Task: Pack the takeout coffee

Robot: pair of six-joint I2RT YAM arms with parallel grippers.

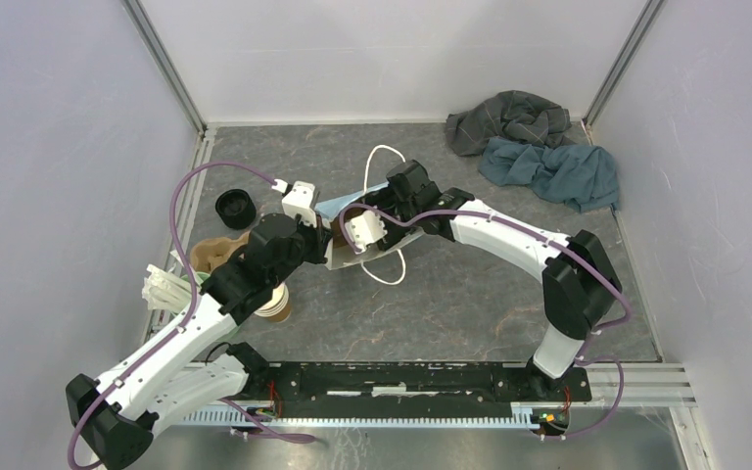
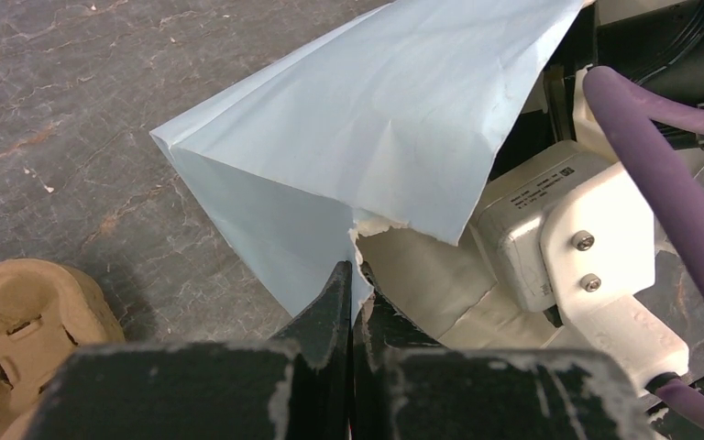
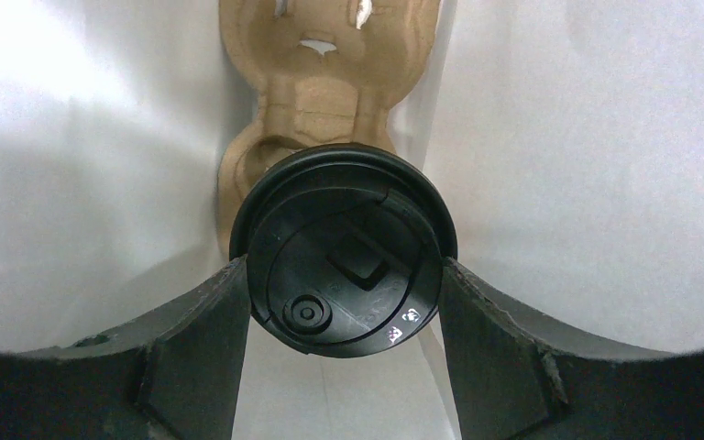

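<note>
Takeout coffee (image 3: pixel 344 252): blk lid on, in white bag (image 3: pixel 559 137), over cardboard carrier (image 3: pixel 330 55), in R pincer (image 3: pixel 344 275)

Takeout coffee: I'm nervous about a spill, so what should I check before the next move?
1. Lid seated on takeout coffee: ok.
2. Hold of right gripper on cup: ok.
3. Pinch of left gripper on bag edge: ok.
4. Bag edge at pinch: not ok, torn.
5. Cup inside bag, above carrier: ok.
6. Cup seated in carrier well: cannot tell.

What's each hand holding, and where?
Left hand pinches the paper bag at its torn rim. Right hand grips the takeout coffee by its black lid, inside the bag.
</note>
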